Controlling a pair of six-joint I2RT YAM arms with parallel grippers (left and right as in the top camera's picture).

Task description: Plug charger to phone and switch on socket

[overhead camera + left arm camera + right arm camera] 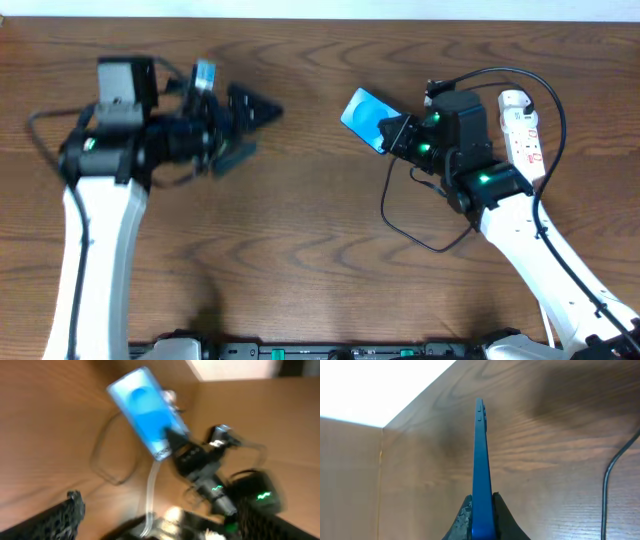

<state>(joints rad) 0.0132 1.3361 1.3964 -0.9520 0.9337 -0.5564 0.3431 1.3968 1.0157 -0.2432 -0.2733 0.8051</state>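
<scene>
Gripping hand: the phone [360,113] is being clamped at one short end by the right gripper [397,135], with its fingers [462,520] pressed tight against the phone's front and back faces.
Phone position: it is being held right of centre, apparently lifted off the table [320,280], with the cyan screen tilted up and toward the left arm.
Long axis: it is being pointed away from the right gripper, up and to the left in the overhead view.
Left gripper [248,128]: its jaws are being held wide apart with nothing between them, and the arm is being shown blurred.
Key relation: the phone is lying to this gripper's right, well apart from it, with only bare wood between them.
Charger [384,208]: the black cable is being looped around the right arm, so it is nearer that arm. The connector tip cannot be picked out.
Socket [522,125]: it is lying just beside the right arm, on its outer side.
Likely next move: the connector is probably being left to the free left gripper, since the right one is occupied.
Open room: wide bare wood is being left at the centre, while cable and socket are crowding the right.
</scene>
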